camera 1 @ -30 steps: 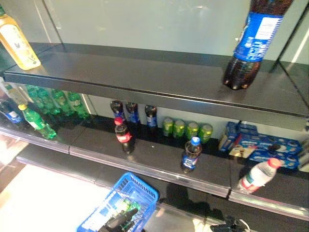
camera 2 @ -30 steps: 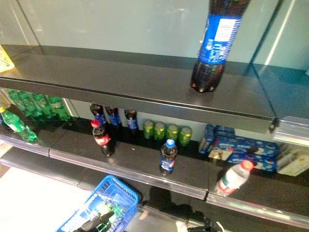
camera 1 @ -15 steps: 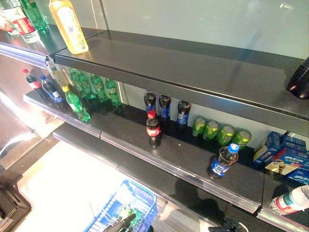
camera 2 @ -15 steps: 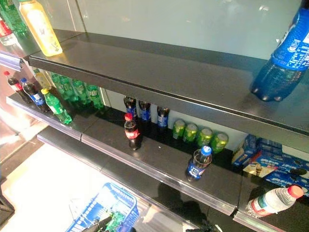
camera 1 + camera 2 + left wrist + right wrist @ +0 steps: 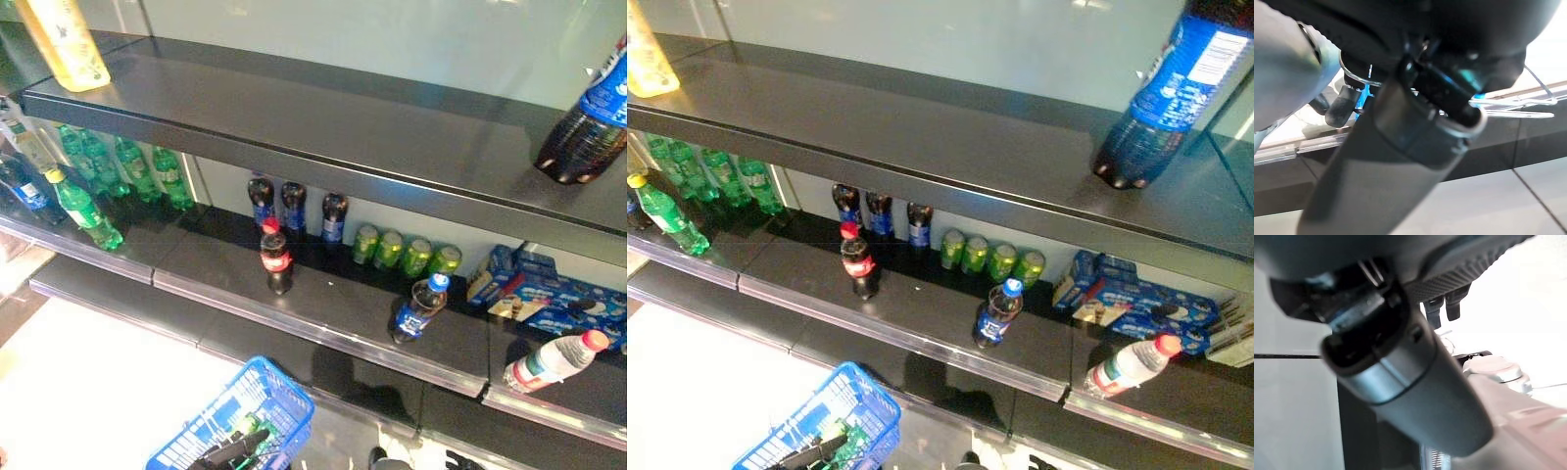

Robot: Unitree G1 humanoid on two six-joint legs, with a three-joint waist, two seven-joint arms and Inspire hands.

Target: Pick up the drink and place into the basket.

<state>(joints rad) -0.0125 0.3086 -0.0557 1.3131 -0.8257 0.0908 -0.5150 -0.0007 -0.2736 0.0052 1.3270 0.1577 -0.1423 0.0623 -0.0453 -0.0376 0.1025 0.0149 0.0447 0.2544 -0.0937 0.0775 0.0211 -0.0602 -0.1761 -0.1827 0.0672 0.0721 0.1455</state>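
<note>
A: Black steel shelves (image 5: 323,137) fill the far side, two tiers. Top tier: big cola bottle (image 5: 1161,103) at the right, yellow bottle (image 5: 64,44) at the left. Lower tier (image 5: 333,308), left to right: green bottles (image 5: 118,171), red-cap cola (image 5: 276,259), green cans (image 5: 407,253), blue-cap cola (image 5: 419,309), blue boxes (image 5: 549,292), a water bottle (image 5: 554,357) standing upright.

B: Basket?

A: Blue basket (image 5: 245,416), near left, below the lower tier. Something green already sits inside; can't make out what.

B: Which drink is the target?

A: Task doesn't say. My guess is the blue-cap cola: it stands alone near the front edge, leaning a bit right, long axis close to vertical.

B: Hands?

A: Left hand (image 5: 235,452) is a dark shape at the basket, at the bottom edge. Its wrist view shows wire and blue plastic right by a fingertip (image 5: 1342,110), so it probably holds the basket, but I can't tell the grip. Right hand barely shows: two fingertips (image 5: 1447,306) in its own wrist view, nothing held that I can see, state unclear.

B: Key relation?

A: Drink lies up, far and right of the basket, well apart from both hands. Right arm is on its side, so it's nearer. I'd expect a side-on reach to the upright body.
</note>
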